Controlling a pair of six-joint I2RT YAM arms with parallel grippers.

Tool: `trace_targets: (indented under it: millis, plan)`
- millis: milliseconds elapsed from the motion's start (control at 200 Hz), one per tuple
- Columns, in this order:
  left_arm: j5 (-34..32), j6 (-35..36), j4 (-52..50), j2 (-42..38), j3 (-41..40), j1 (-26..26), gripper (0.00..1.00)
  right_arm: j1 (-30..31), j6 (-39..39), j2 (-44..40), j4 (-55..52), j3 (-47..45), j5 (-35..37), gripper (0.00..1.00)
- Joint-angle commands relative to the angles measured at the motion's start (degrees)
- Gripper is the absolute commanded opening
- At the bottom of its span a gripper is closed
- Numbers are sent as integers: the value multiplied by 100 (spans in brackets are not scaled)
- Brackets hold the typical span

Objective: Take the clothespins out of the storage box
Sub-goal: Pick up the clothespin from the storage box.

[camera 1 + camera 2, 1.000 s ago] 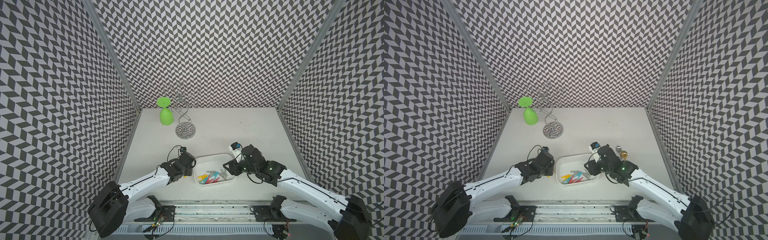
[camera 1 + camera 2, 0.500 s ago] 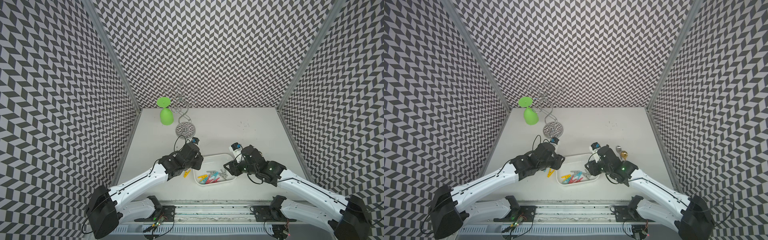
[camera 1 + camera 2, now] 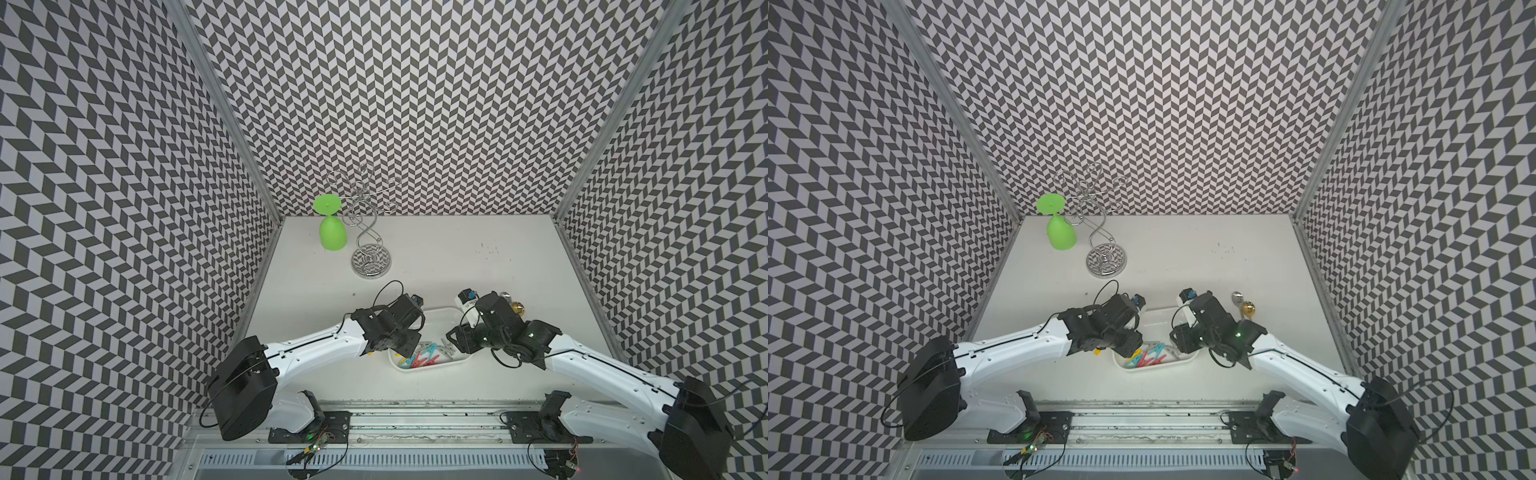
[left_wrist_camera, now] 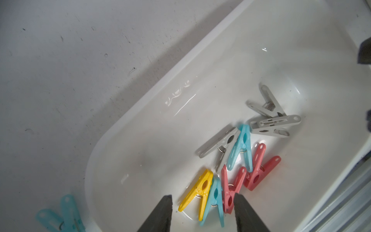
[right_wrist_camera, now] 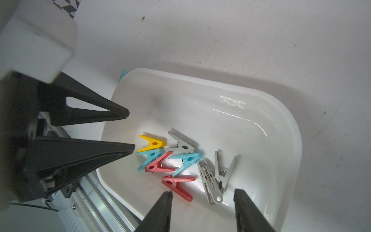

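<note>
Swinging in from beside the box [image 3: 434, 368], my left gripper [image 4: 202, 195] has come over its left end since a second ago, widening as it came; its jaws now stand about half open with nothing between them. Just outside that left end a blue pin [image 4: 60, 213] lies on the table [image 4: 60, 70], and in a top view a scrap of yellow, likely a yellow pin [image 3: 368, 354], shows beside the rim under my left wrist. Inside the box the other pins [image 4: 242, 146] lie bunched toward the long wall nearest my base: one yellow, two blue, two red and three grey, some overlapping. The box's far half is bare. My right gripper [image 5: 203, 191] has sunk slightly, without moving sideways. It hangs over the box's right end above the grey ones, also about half open and empty. I judge the emptying has barely begun and I am between picks. Next, the left jaws must drop astride one pin of the yellow, blue and red trio beneath them, close on it alone, then lift it clear of the rim.
</note>
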Motion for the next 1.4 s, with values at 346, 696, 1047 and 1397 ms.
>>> trace_targets:
  millis: [346,696,1047,1397]
  plan:
    - [-159,645,805,606,-121,-40,40,28,32,35,191,-16,350,52]
    - [-216,875,1060,1225,-192,-49,41,22,38,279,241,-16,427,52]
    - [-153,1065,1420,1685,-47,-49,38,-13,-50,99,425,-85,290,52]
    - [204,1078,1502,1228,-183,-114,3,-37,-5,160,330,-35,449,50]
